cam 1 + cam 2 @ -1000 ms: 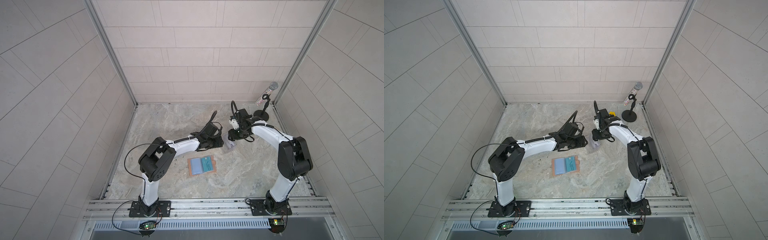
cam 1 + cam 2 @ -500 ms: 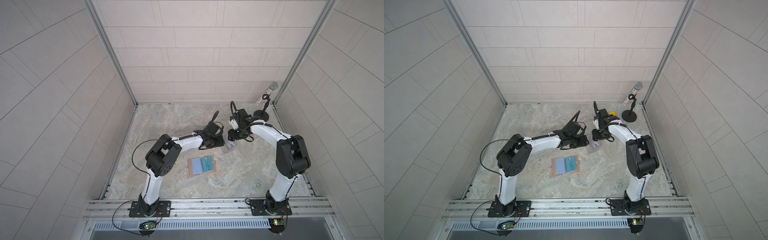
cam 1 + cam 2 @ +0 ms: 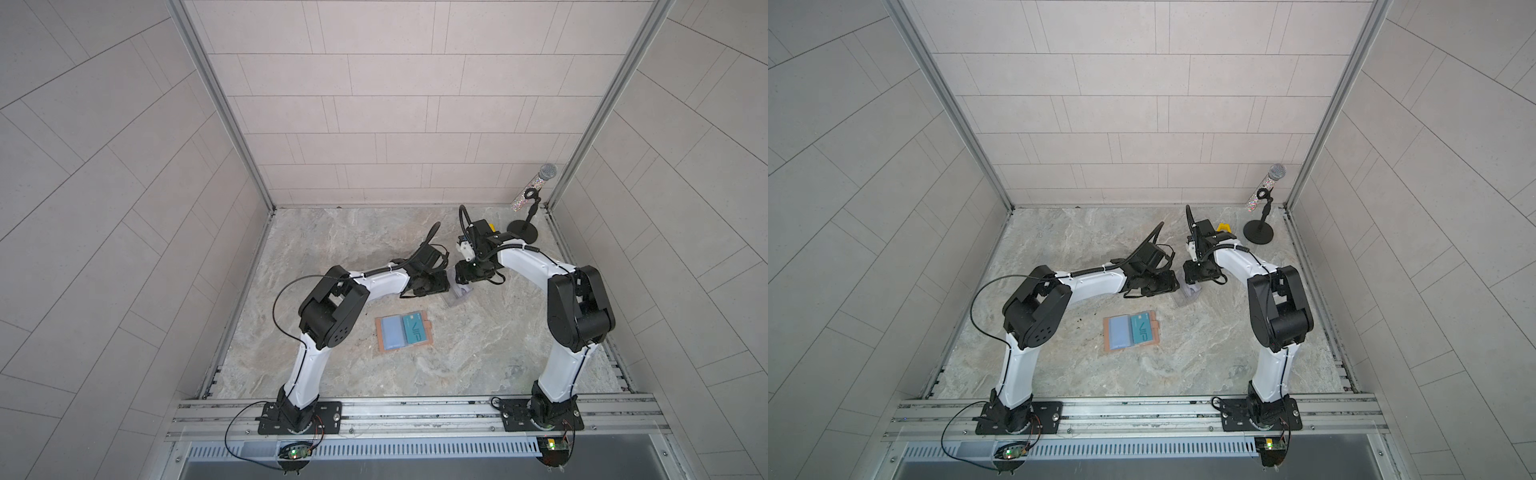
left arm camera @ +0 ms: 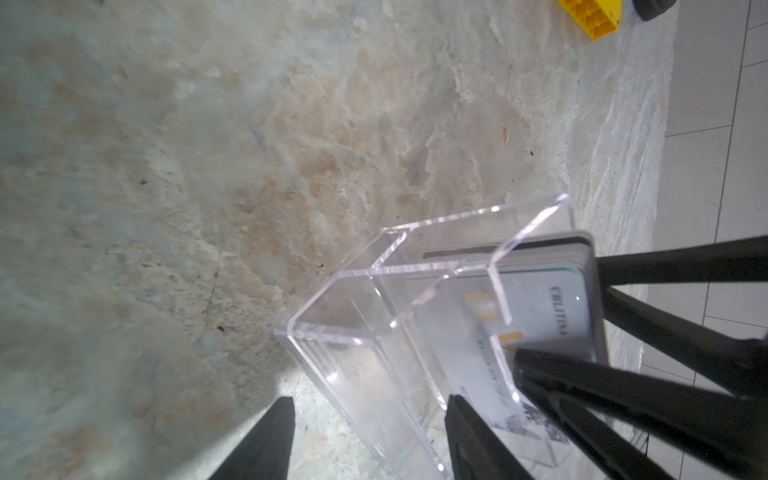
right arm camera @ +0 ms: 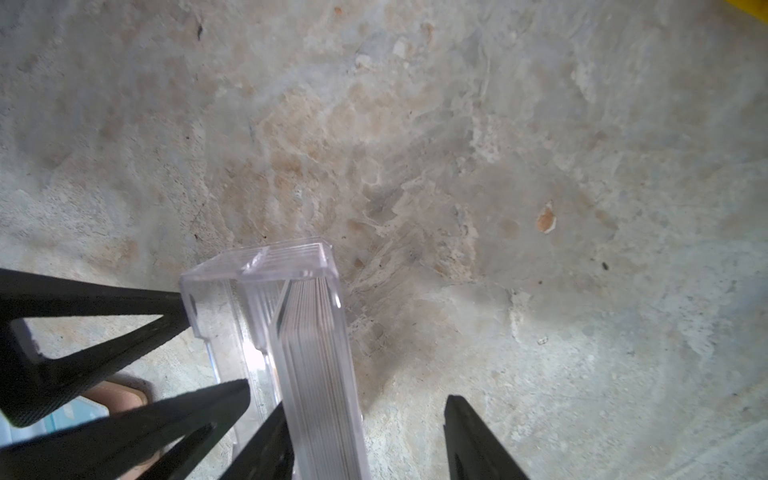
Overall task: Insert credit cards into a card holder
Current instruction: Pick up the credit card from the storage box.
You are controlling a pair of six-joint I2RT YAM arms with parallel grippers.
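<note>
Readable text: dark "VIP" on the teal card, legible in both top views. In the left wrist view the front card of the stack read "CHLITINA" along one edge. The smaller print on it was too blurred to read.

Counts:
- One card holder, lying open and flat on the table, nearer the arm bases than the hands were.
- Two cards in its sleeves, side by side: one pale blue card and the teal one.
- One clear box farther back, holding one card stack on edge. The edges were too fine to count.
- One microphone on a stand at the back right corner.
- One yellow block.

Hands:
- The left hand was spread, with a wall of the box in the gap and one finger clear of the box. It pinched nothing.
- The right hand was also spread, straddling the stack end of the box. Its outer finger stood apart from the box. Contact at the other finger could not be told.

View differences:
- Only the top views showed the whole holder and the "VIP".
- The right wrist view caught just the holder's tan corner, and showed the cards edge-on.
- The left wrist view alone showed a card face.
</note>
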